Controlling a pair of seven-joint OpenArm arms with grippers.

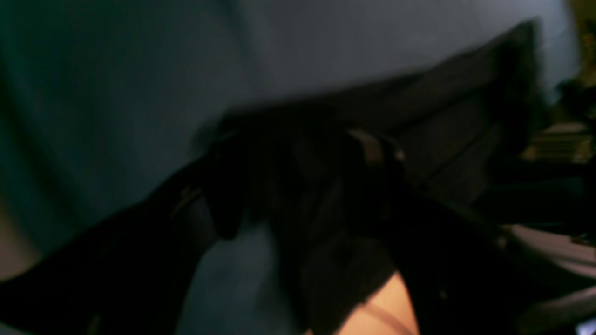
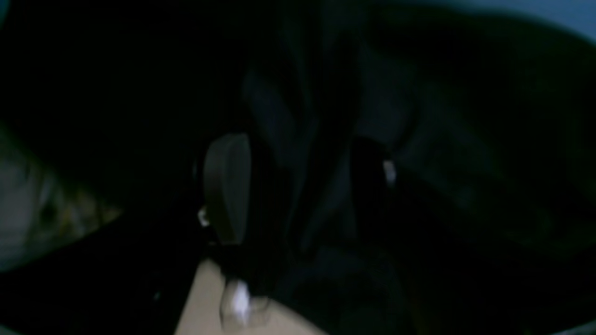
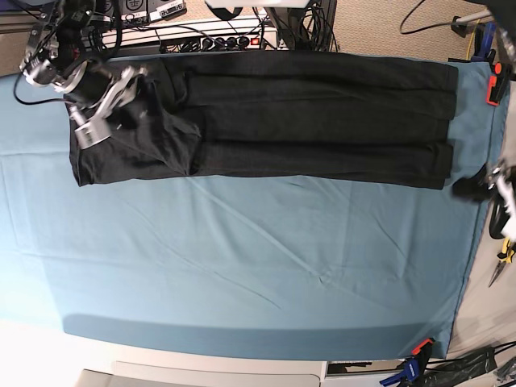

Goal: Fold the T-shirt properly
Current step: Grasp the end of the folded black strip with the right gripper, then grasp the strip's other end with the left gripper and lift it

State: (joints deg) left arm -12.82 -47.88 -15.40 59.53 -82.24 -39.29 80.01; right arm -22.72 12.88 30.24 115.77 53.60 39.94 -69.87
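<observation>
The black T-shirt (image 3: 314, 121) lies as a long folded strip across the far part of the teal table cover (image 3: 242, 258). My right gripper (image 3: 87, 127) hangs over the strip's left end, where the cloth is rumpled. In the right wrist view its fingers (image 2: 228, 186) stand apart, so it is open (image 2: 298, 186), and a ridge of black cloth (image 2: 442, 139) runs between them. My left gripper (image 3: 482, 185) is just off the strip's near right corner. The left wrist view is blurred: the jaws look spread (image 1: 298, 177), with the shirt's edge (image 1: 465, 116) beyond them.
A power strip and cables (image 3: 218, 39) line the table's far edge. Orange clamps (image 3: 493, 93) (image 3: 422, 348) pin the cover on the right side. Pliers (image 3: 504, 258) lie beside the right edge. The cover shows bare in front of the shirt.
</observation>
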